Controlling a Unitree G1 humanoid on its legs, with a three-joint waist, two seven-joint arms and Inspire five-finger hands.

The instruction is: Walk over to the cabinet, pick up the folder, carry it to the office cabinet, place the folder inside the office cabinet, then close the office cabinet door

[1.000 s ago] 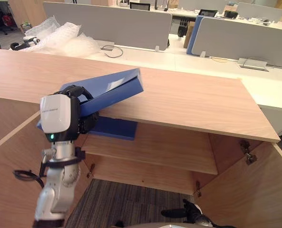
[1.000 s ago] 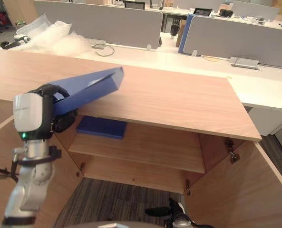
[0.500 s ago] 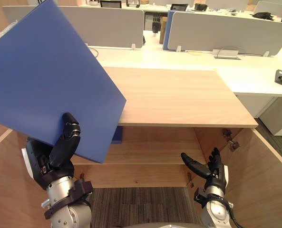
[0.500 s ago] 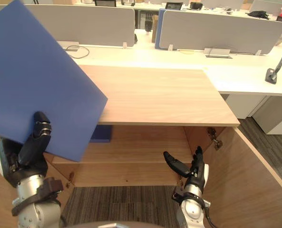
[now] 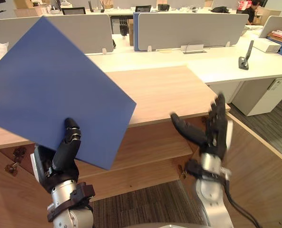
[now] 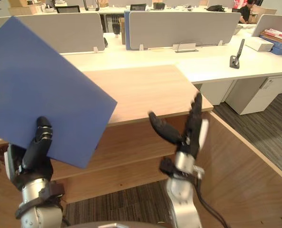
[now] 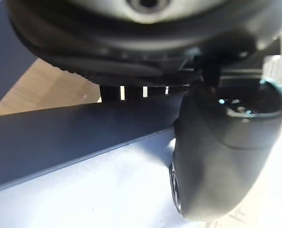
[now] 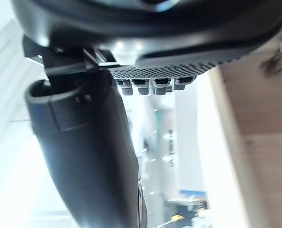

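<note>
Left hand (image 5: 63,159) clamps the blue folder (image 5: 55,90) by its lower edge; folder stands at 12 o'clock above it. Right hand (image 5: 213,135) at 3 o'clock, fingers spread, empty, before the wooden cabinet (image 5: 164,90).

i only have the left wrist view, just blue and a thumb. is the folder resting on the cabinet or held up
Observer: Held up. The left hand grips the folder by its lower edge, and the folder is not resting on the cabinet.
Operator: right hand?
Observer: The right hand is up in front of the shelf, fingers straight, holding nothing.
Operator: door?
Observer: The right door stands open beside the right arm.
</note>
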